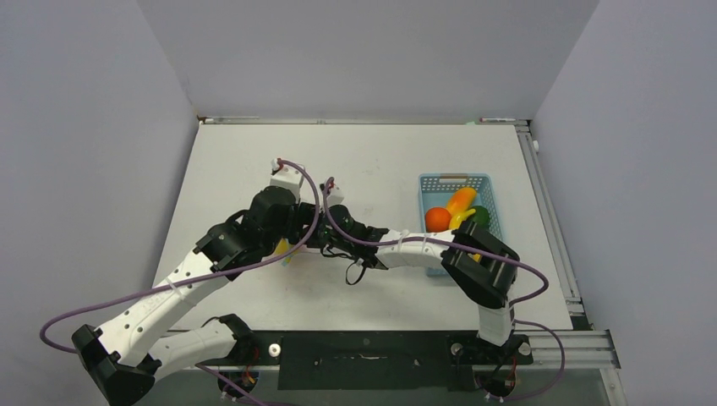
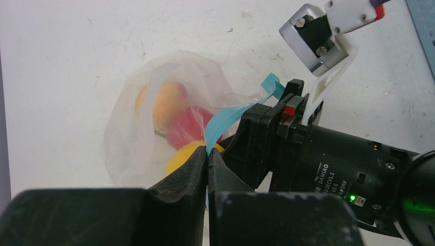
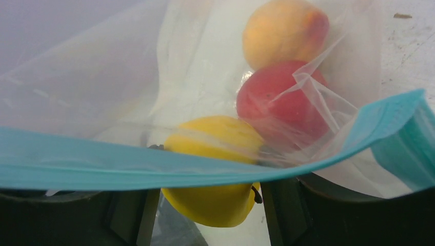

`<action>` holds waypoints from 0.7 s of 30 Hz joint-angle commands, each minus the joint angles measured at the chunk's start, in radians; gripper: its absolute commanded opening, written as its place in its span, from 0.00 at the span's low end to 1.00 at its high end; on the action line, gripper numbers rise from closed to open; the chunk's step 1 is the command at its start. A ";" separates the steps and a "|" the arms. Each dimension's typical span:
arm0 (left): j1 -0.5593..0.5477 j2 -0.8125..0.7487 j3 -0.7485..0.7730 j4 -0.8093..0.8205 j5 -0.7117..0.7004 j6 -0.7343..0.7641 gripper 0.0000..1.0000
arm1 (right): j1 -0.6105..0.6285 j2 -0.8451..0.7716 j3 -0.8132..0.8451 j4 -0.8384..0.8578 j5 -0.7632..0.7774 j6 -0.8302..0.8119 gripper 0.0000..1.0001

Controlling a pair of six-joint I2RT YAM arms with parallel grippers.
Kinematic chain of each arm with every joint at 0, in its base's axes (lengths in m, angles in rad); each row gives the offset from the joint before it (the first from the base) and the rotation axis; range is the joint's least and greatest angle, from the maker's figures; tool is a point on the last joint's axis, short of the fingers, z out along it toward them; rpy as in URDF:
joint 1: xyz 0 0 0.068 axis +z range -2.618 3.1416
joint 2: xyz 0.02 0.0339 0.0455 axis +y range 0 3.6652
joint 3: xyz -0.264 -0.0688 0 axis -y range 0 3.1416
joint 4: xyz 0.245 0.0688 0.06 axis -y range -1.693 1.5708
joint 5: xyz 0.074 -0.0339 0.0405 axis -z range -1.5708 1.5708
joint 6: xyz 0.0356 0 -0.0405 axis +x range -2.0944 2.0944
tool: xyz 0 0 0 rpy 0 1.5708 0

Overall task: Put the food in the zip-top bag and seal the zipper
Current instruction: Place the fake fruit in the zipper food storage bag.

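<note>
The table (image 1: 254, 161) is walled on the left, the far side and the right. Both arms meet a little left of its middle, with bare table around them out to the far edge. The light blue basket (image 1: 490, 190) stands near the right edge, well apart, holding an orange round (image 1: 437, 219) and a green one (image 1: 480, 215).

The zip-top bag (image 2: 128, 128) lies between the two claws, with a peach-orange fruit (image 3: 284, 31), a red one (image 3: 277, 100) and a yellow one (image 3: 215, 205) inside. The left claw (image 2: 207, 163) is pinched tight on the zipper (image 3: 154, 174), the bag spreading beyond its tips. The right claw (image 3: 208, 195) has its fingers apart, and the strip stretches across in front of both. The yellow fruit shows in the gap.
</note>
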 commanded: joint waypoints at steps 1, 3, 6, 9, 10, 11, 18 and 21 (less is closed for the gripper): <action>0.005 -0.024 0.002 0.064 0.015 -0.005 0.00 | 0.011 0.016 0.029 0.098 -0.025 0.041 0.53; 0.008 -0.026 0.003 0.065 0.014 -0.005 0.00 | 0.011 0.016 0.032 0.091 -0.021 0.037 0.63; 0.009 -0.029 0.002 0.065 0.011 -0.005 0.00 | 0.011 0.009 0.021 0.088 -0.013 0.031 0.78; 0.009 -0.031 0.002 0.064 0.009 -0.006 0.00 | 0.011 -0.011 0.003 0.095 -0.010 0.019 0.93; 0.009 -0.030 0.001 0.064 0.007 -0.005 0.00 | 0.010 -0.019 -0.003 0.095 -0.011 0.013 0.96; 0.010 -0.030 0.001 0.064 0.005 -0.007 0.00 | 0.011 -0.029 -0.009 0.093 -0.013 0.006 0.98; 0.010 -0.029 0.002 0.062 -0.004 -0.007 0.00 | 0.009 -0.115 -0.043 0.038 0.030 -0.037 1.00; 0.012 -0.029 0.003 0.060 -0.008 -0.007 0.00 | 0.011 -0.161 -0.056 -0.006 0.056 -0.063 1.00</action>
